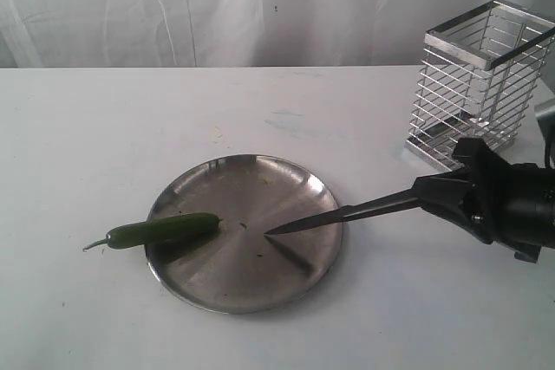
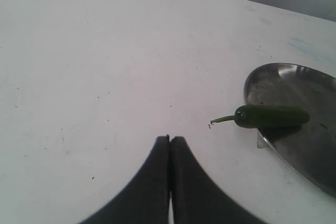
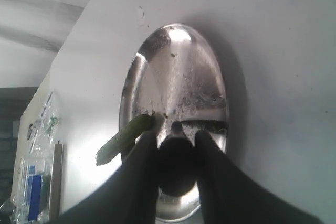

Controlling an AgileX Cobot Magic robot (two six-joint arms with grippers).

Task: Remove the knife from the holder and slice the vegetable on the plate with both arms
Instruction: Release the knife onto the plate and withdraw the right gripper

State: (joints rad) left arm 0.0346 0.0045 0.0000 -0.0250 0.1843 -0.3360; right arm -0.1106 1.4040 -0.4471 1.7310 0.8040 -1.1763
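The dark green vegetable (image 1: 165, 230) lies across the left rim of the round steel plate (image 1: 260, 288), its stem pointing out over the table. My right gripper (image 1: 425, 192) is shut on the knife (image 1: 338, 214) by its handle. The dark blade points left and its tip hangs over the plate's middle, a short way right of the pepper. In the right wrist view the knife (image 3: 177, 161) sits between the fingers of the right gripper (image 3: 177, 135), above the plate (image 3: 184, 72) and beside the vegetable (image 3: 125, 139). My left gripper (image 2: 169, 139) is shut and empty, over bare table near the vegetable's (image 2: 270, 115) stem.
The chrome wire holder (image 1: 481, 84) stands at the back right, behind my right arm, with nothing showing in it. A white cloth hangs behind the white table. Bags and a blue item (image 3: 34, 182) lie beyond the table's edge.
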